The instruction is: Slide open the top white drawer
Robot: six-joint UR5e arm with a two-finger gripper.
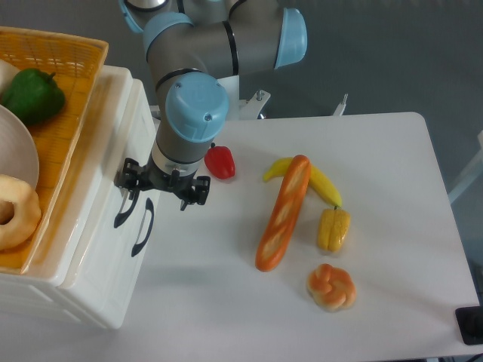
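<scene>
Item 1, far left: the top white drawer (113, 162), glossy white plastic, uppermost of 2, sits shut in its cabinet beneath the orange woven basket (64, 83), its curved black handle (124, 211) on the front facing the table. Item 2, just right of it: the gripper (162, 188) hangs over the handle's upper end, the handle's long axis running down the drawer front. The jaws stand apart, not gripping the handle; the pull would go rightward.
</scene>
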